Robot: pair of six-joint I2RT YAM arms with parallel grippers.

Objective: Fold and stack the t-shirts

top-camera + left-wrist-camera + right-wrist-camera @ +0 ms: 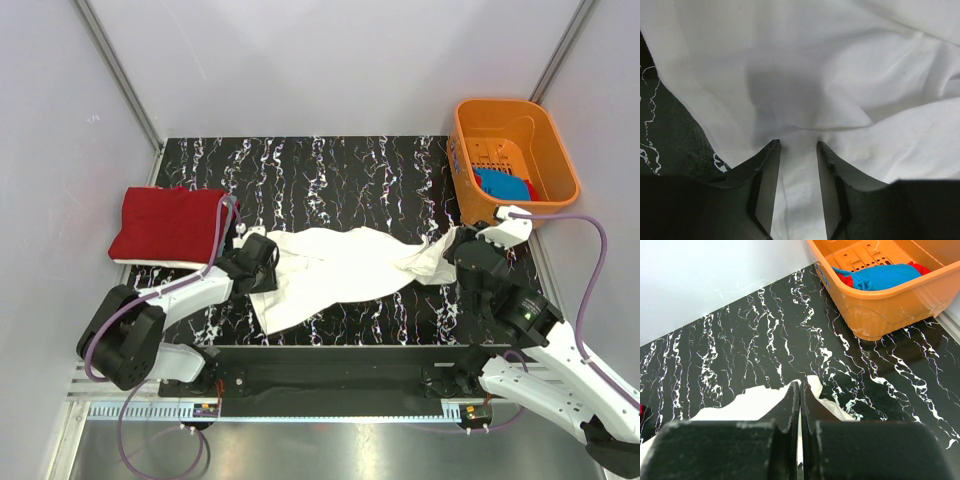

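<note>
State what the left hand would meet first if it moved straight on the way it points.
The white t-shirt: its cloth fills the view just ahead of the left hand and shows between its parted fingers; how near is unclear.

No text, number, brand or sign can be read in any view. The pale strip (pixel 330 413) along the table's near rail carries fine tick marks like a scale, too small to read. The orange basket (pixel 875 300) shows moulded slots and ribs in its floor, which are not letters. The white t-shirt (pixel 340 265) shows only plain cloth.
</note>
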